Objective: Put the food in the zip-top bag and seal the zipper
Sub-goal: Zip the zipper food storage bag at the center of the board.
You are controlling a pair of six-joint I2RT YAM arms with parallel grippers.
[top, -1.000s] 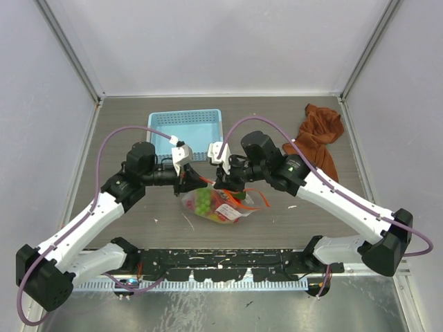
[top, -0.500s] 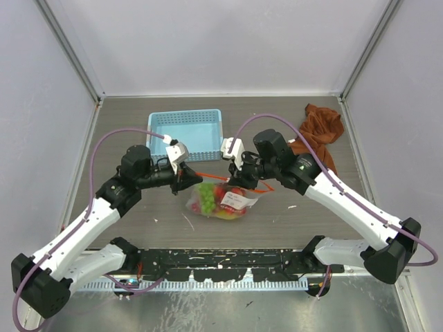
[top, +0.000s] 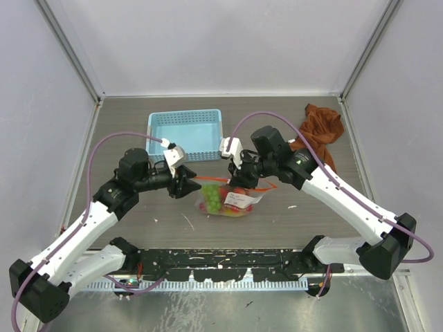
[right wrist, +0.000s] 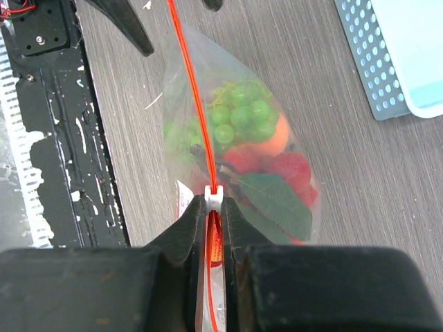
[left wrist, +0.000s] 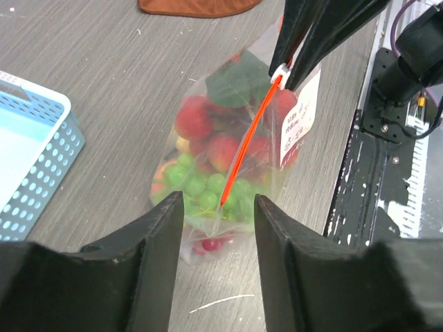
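The clear zip-top bag (top: 225,200) rests on the table between both arms, holding the food (right wrist: 242,121): green grapes, an orange peach, red strawberries and a green leaf. Its red-orange zipper (left wrist: 248,142) runs taut along the top. My right gripper (right wrist: 216,207) is shut on the zipper's white slider (right wrist: 216,197) and holds the bag's mouth up. Just left of the bag's other end, my left gripper (left wrist: 218,207) stands open; the bag's corner lies in the gap, touching neither finger. A white label (left wrist: 299,121) shows on the bag's side.
An empty light-blue basket (top: 185,133) stands behind the bag. A rust-brown cloth (top: 320,135) lies at the back right. A black rail (top: 221,266) runs along the near table edge. Enclosure walls close in both sides.
My left gripper has opened and let go of the bag's end. The right gripper moved right along the zipper, and the bag now sits upright.
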